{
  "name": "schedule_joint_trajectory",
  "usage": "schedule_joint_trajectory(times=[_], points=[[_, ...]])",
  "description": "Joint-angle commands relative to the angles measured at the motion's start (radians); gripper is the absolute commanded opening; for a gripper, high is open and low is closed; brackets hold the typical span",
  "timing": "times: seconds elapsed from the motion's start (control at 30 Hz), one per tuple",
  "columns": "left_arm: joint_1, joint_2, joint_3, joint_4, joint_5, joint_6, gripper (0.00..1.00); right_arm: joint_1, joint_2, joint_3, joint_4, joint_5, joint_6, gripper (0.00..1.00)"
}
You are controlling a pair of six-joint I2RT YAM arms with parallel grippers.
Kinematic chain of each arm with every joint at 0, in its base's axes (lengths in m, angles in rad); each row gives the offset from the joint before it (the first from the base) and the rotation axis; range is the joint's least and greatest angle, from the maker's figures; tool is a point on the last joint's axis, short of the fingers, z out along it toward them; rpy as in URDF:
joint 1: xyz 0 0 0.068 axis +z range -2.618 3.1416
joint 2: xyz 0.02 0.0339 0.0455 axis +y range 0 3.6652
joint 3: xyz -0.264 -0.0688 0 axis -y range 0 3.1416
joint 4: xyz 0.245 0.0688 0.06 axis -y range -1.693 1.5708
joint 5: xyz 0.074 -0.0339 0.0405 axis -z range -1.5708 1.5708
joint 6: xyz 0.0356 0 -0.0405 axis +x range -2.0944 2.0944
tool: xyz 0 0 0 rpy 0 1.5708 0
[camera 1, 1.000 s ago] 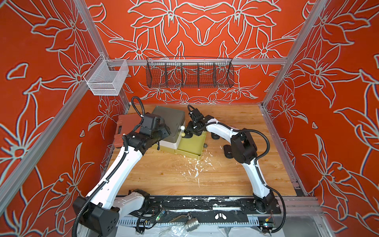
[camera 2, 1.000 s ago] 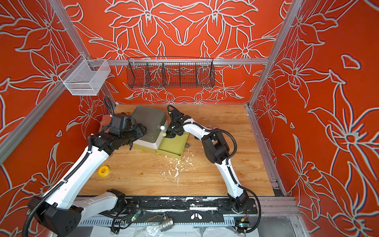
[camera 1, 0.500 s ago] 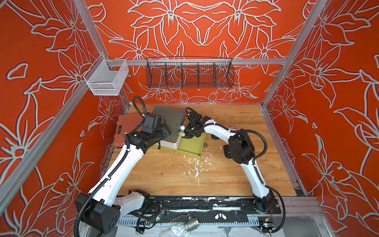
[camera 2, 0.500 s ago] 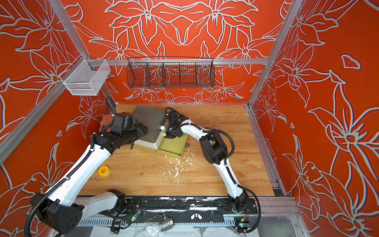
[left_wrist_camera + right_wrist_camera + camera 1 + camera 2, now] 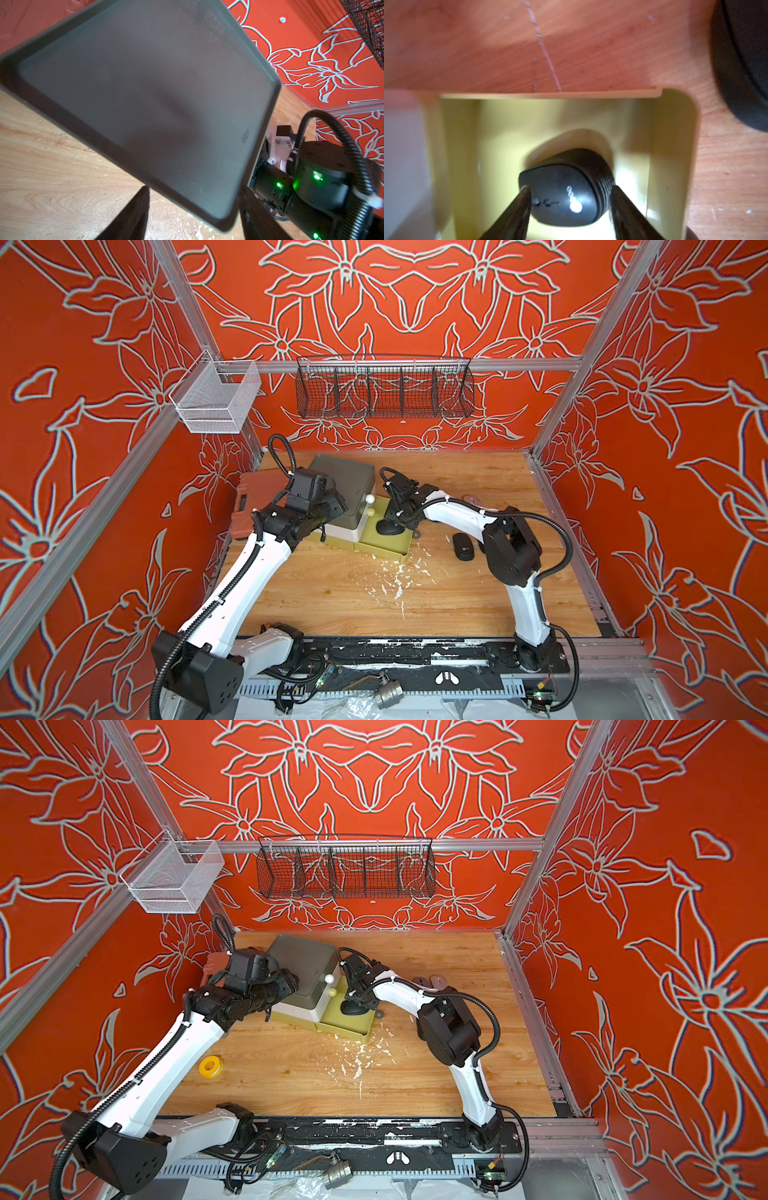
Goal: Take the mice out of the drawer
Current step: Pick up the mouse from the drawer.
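Note:
The yellow-green bottom drawer (image 5: 386, 553) (image 5: 347, 1032) of a small grey-topped cabinet (image 5: 345, 477) stands pulled out. One black mouse (image 5: 388, 527) (image 5: 352, 1008) (image 5: 566, 193) with a pale logo lies in it. My right gripper (image 5: 394, 519) (image 5: 571, 188) reaches down into the drawer, open, one finger on each side of that mouse. Another black mouse (image 5: 463, 547) lies on the table right of the drawer, and a pale grey one (image 5: 471, 499) lies farther back. My left gripper (image 5: 193, 188) straddles a corner of the cabinet top (image 5: 145, 93), its fingers open on either side of it.
A red case (image 5: 249, 506) lies left of the cabinet. A yellow tape roll (image 5: 210, 1066) sits on the table near my left arm. White crumbs (image 5: 395, 585) are scattered in front of the drawer. A black wire basket (image 5: 384, 387) and a white mesh basket (image 5: 216, 400) hang on the walls.
My right gripper's jaws have widened and it has shifted slightly over the drawer. The left arm has barely moved.

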Motion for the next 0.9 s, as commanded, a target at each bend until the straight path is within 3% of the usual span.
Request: schedule_joint_trajectory(times=[0.0, 0.33, 0.43, 0.53, 0.87], points=[[0.002, -0.017, 0.014, -0.013, -0.001, -0.001, 0.66, -0.002, -0.026, 0.043, -0.051, -0.030, -0.164, 0.68], [0.002, -0.076, 0.003, -0.036, 0.051, 0.021, 0.66, -0.037, -0.034, 0.074, -0.136, -0.311, -0.798, 0.74], [0.002, -0.084, -0.005, -0.031, 0.059, 0.019, 0.66, -0.043, -0.022, 0.082, -0.168, -0.316, -0.961, 0.77], [0.002, -0.085, -0.002, -0.041, 0.051, 0.020, 0.66, -0.054, 0.007, 0.103, -0.199, -0.333, -1.066, 0.81], [0.002, -0.101, 0.003, -0.052, 0.043, 0.021, 0.66, -0.074, 0.084, 0.145, -0.179, -0.404, -1.202, 0.90]])
